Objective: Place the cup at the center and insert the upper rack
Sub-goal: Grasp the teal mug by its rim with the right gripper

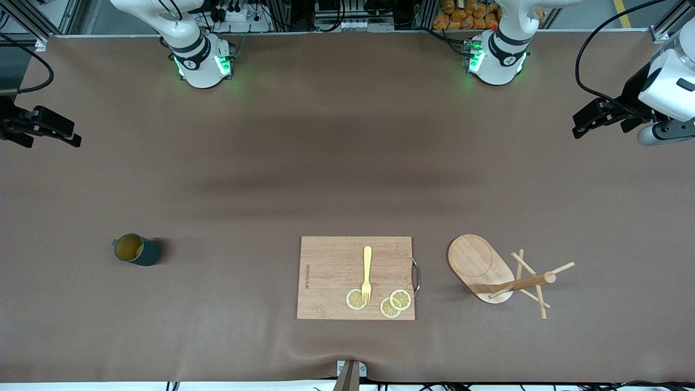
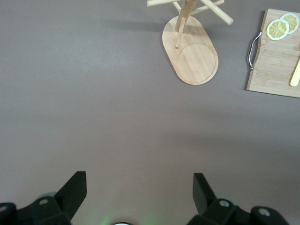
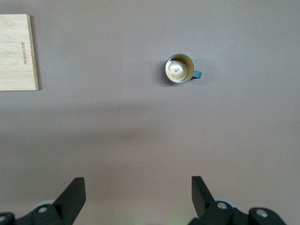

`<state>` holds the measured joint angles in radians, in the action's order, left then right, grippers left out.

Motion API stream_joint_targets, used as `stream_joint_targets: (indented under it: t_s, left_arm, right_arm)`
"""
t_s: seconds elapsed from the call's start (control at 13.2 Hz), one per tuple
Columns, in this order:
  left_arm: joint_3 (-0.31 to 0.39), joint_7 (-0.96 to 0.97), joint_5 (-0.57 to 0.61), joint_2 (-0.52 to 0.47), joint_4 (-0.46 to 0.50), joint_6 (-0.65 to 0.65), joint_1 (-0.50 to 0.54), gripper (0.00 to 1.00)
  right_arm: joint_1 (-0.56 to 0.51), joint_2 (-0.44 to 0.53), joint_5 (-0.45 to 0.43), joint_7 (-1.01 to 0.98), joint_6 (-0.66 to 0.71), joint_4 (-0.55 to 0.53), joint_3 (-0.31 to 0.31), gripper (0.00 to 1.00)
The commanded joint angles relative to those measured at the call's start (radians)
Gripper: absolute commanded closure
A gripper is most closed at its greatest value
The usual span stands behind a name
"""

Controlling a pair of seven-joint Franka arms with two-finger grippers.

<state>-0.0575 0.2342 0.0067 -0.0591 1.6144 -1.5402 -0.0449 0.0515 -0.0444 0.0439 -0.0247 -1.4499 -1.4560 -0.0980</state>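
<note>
I see both arms waiting high, left gripper (image 2: 139,194) and right gripper (image 3: 138,194) spread wide, empty; cup (image 1: 136,250) upright, upper rack (image 1: 502,271) standing

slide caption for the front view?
Both hands, left and right, wait open above the table ends; cup, cutting board, mug stand untouched.

left pincer (image 2: 139,194) open, raised | right pincer (image 3: 138,194) open, raised

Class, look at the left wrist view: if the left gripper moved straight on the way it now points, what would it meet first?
Most likely bare table. The open left gripper points down at empty mat; the upper rack stands off to one side of that line, though depth is hard to judge.
</note>
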Motion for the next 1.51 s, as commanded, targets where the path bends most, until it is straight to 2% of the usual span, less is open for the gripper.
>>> stream_joint_targets:
  t_s: [0.0, 0.38, 0.83, 1.29, 1.44]
  left_arm:
    - [0.005, -0.019, -0.001, 0.002, -0.025, 0.005, 0.007, 0.0]
    - [0.005, -0.019, -0.01, 0.004, 0.001, 0.003, 0.003, 0.0]
    - [0.002, -0.019, -0.013, 0.012, 0.002, 0.0, 0.002, 0.0]
    - [0.004, -0.019, -0.011, 0.01, -0.004, -0.001, 0.016, 0.0]
    - [0.004, -0.019, -0.011, 0.008, -0.005, -0.001, 0.016, 0.0]
  right_arm:
    - [-0.007, -0.041, -0.001, 0.012, -0.033, 0.008, 0.004, 0.0]
    - [-0.021, -0.215, 0.001, 0.005, -0.193, -0.023, 0.004, 0.0]
    - [-0.048, -0.314, 0.005, -0.033, -0.493, -0.202, 0.004, 0.0]
    - [-0.061, -0.454, 0.01, -0.152, -0.656, -0.204, 0.004, 0.0]
    - [-0.058, -0.483, 0.01, -0.152, -0.668, -0.202, 0.004, 0.0]
